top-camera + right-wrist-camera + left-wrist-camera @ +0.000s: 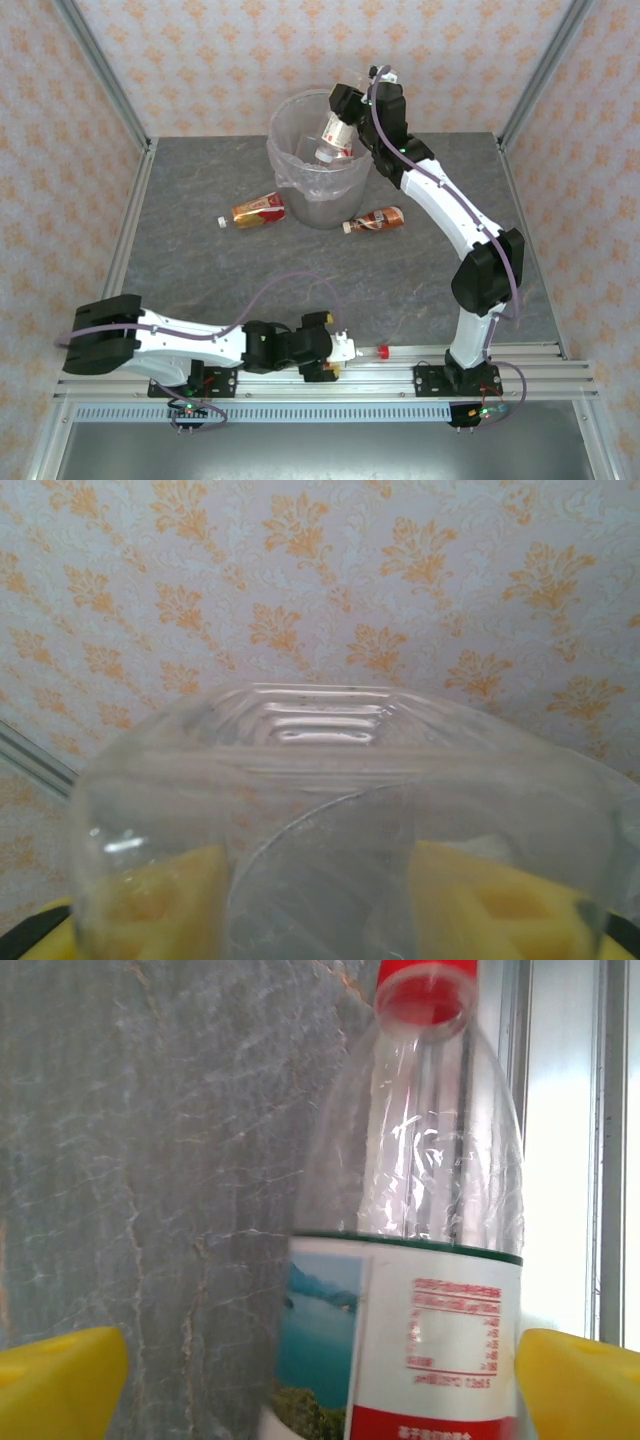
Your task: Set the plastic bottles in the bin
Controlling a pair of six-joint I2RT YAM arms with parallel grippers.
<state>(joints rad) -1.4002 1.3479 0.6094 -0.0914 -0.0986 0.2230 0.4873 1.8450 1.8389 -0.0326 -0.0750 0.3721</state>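
Note:
The bin (300, 185) stands at the back middle of the table. My right gripper (347, 108) is above its rim, shut on a clear plastic bottle (335, 137) that hangs tilted over the opening. In the right wrist view that bottle (330, 750) fills the lower half of the frame, the gripper (330, 910) showing through it. Near the front edge lies a white-labelled, red-capped bottle (381, 351). My left gripper (335, 349) is open around it. In the left wrist view this bottle (410, 1260) sits between the fingers (60, 1380), near the right one; the gripper (320, 1380) has a gap on the left.
Two more bottles lie beside the bin: a gold-labelled one (258, 211) to its left and a brown-red one (378, 219) at its right foot. A metal rail (330, 385) runs along the front edge, close to the left gripper. Patterned walls enclose the table.

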